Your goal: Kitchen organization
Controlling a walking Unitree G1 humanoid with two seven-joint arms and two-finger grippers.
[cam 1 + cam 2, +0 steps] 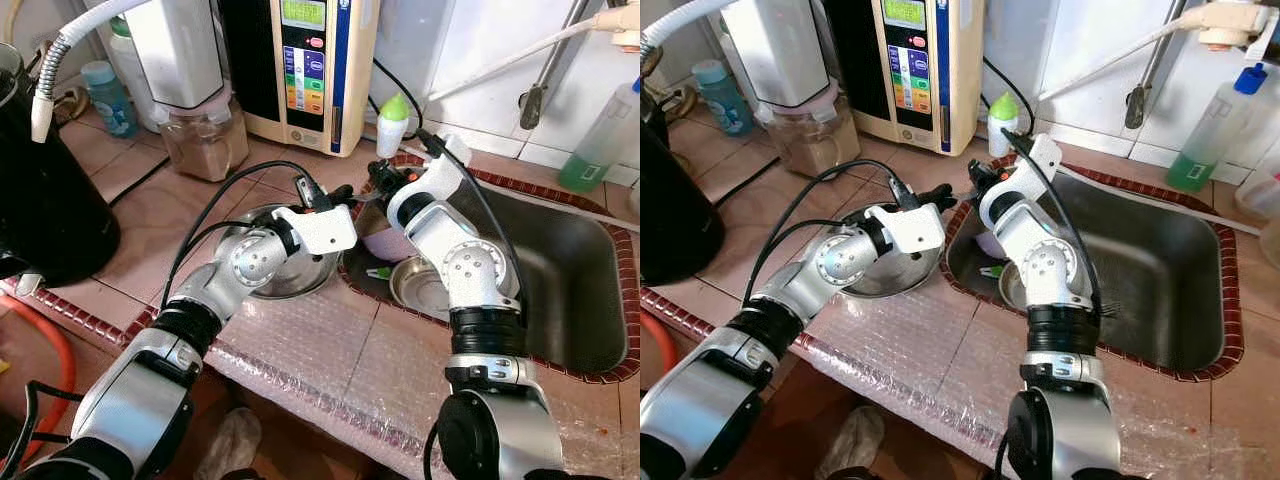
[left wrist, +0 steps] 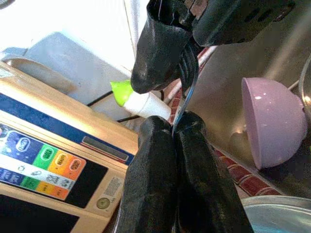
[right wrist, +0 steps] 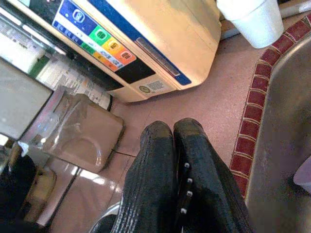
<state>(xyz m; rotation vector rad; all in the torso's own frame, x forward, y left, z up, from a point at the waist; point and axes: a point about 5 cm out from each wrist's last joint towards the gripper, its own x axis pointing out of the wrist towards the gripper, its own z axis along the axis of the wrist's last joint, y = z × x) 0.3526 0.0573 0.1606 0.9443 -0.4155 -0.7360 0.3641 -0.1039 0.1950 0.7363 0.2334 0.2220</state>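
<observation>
The two tools meet over the sink's [image 1: 560,300] left edge, apparently mid-handover of a thin metal utensil [image 2: 187,80] (a fork, by the look of its prongs). The left tool [image 2: 176,127] has its fingers closed on the lower end of the fork; the right tool [image 2: 167,58] reaches in from above and seems to grip the pronged end, its fingers pressed together in its own wrist view. Below lie a purple bowl [image 2: 272,121] and, on the table, a steel bowl [image 1: 290,270]. Next, I judge, one tool must let go cleanly.
</observation>
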